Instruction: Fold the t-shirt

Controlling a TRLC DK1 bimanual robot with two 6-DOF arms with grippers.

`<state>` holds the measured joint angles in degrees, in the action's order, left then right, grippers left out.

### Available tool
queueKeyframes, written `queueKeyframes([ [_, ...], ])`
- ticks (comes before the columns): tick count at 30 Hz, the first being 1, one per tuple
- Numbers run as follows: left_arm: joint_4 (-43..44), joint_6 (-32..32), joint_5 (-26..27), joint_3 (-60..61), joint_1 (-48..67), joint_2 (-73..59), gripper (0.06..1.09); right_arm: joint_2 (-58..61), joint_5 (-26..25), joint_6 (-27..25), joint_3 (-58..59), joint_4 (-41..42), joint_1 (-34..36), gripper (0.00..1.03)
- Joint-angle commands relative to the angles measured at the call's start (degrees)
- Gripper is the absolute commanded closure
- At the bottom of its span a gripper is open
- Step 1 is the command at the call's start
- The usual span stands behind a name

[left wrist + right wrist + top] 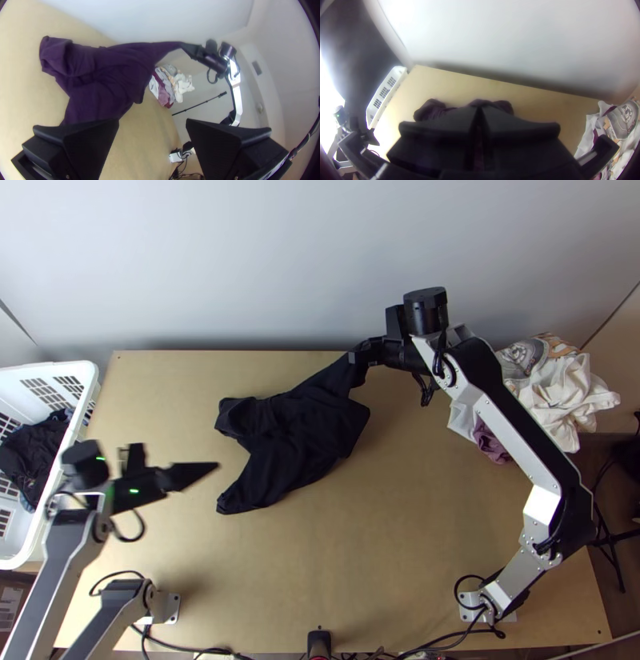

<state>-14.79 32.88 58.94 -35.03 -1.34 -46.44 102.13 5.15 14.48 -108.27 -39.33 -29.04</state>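
Top view, upper centre: right end effector (358, 356) pinches the t-shirt (296, 432); I'd catch its probable sleeve (238, 498) with the wide left end effector (152, 121) before stretching.

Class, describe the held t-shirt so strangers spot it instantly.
On the wooden table, toward the wall, lies a bunched dark t-shirt. Unlike the mostly pale pile and the dark clothes in the white basket, it has one end pinched in the right gripper.
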Motion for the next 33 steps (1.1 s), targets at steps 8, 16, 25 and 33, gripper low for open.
queueKeyframes([
  [8, 14.1, -7.8, -29.5, -10.6, 34.4, -20.3, 0.11, -0.2, 0.0, 2.8, 2.4, 0.0, -2.4, 1.00],
  [16, 15.3, -12.7, -35.7, -21.4, 38.5, -36.9, 0.11, 0.0, 0.0, 2.9, 2.8, -0.5, -2.8, 1.00],
  [25, 9.3, -18.7, -46.8, -36.3, 47.0, -55.3, 0.11, -0.1, 0.0, 2.9, 2.7, -1.1, -2.8, 1.00],
  [33, 10.0, -24.1, -55.3, -41.8, 51.4, -62.0, 0.11, -0.1, 0.0, 2.8, 1.8, -1.5, -2.7, 1.00],
])
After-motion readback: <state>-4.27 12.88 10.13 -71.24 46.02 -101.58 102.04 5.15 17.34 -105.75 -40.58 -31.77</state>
